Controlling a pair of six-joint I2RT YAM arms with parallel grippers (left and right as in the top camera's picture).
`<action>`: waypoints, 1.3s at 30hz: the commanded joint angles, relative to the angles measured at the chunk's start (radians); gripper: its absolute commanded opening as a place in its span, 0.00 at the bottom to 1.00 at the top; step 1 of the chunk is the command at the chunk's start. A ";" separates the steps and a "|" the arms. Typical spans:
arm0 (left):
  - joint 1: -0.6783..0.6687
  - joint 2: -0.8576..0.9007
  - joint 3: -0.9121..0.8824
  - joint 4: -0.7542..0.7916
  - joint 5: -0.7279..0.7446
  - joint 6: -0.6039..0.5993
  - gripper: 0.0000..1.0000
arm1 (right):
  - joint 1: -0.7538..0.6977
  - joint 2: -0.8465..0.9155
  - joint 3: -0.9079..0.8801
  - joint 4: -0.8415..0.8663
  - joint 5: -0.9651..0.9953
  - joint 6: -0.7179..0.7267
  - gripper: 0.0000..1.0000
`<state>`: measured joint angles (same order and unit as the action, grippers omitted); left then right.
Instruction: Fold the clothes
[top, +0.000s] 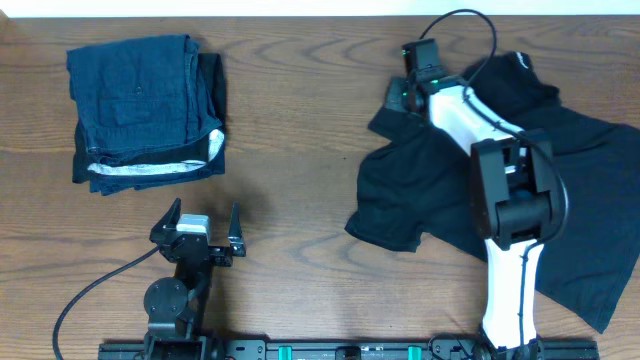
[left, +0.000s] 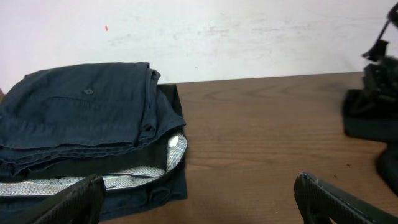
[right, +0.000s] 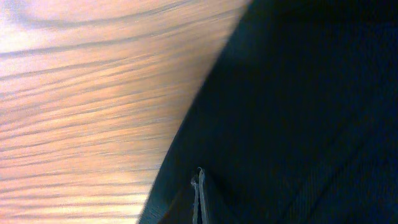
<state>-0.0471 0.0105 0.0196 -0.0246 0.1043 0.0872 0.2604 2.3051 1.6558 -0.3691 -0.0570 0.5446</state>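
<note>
While the black T-shirt (top: 400, 190) lies crumpled well right of the folded blue pile (top: 135, 100), I see my right gripper (right: 198, 177) closed tight at its edge and my left gripper (top: 203, 215) spread wide near that pile

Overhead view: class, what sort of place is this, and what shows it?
Probably a robot lab bench: left arm and right arm mounted at a wooden table, bare white wall, black T-shirt lying unfolded.
</note>
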 joint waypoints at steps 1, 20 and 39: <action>-0.003 -0.006 -0.016 -0.034 0.014 0.017 0.98 | 0.111 0.086 -0.033 -0.004 -0.175 0.173 0.02; -0.003 -0.006 -0.016 -0.034 0.014 0.017 0.98 | 0.558 0.020 0.026 0.168 0.194 -0.177 0.02; -0.003 -0.006 -0.016 -0.034 0.014 0.017 0.98 | 0.194 -0.127 0.046 -0.275 0.248 -0.117 0.01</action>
<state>-0.0471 0.0105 0.0196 -0.0246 0.1043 0.0872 0.4686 2.1296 1.7298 -0.6327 0.1833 0.3901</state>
